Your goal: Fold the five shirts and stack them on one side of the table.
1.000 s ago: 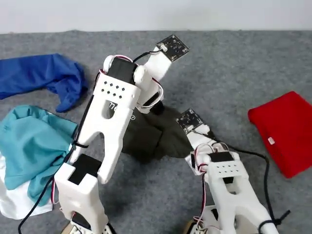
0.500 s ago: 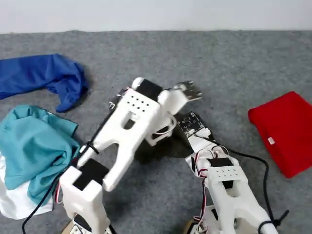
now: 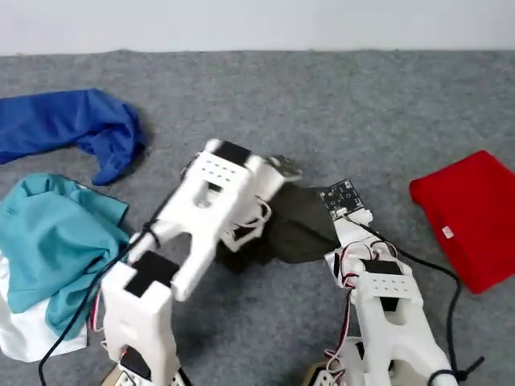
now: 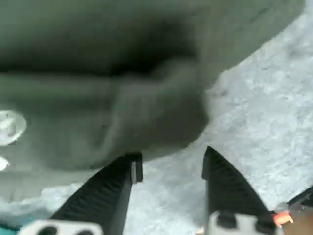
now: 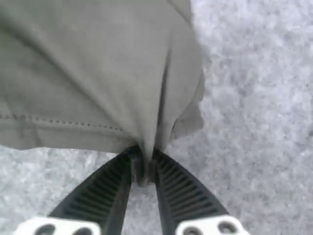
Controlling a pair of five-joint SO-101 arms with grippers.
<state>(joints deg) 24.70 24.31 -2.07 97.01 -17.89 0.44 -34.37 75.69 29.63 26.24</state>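
High view: your grey felt-covered table (image 3: 362, 104) carries a crumpled teal cotton shirt (image 3: 52, 241) at left, a crumpled blue shirt (image 3: 68, 125) at upper left, a folded red shirt (image 3: 471, 213) at right, and the dark olive shirt (image 3: 302, 229) at centre, judged mid-fold. The right gripper (image 5: 143, 164) pinches its bunched hem; the left gripper (image 4: 171, 159) hangs spread and empty at its edge. Next, you probably need that edge seized before folding over.
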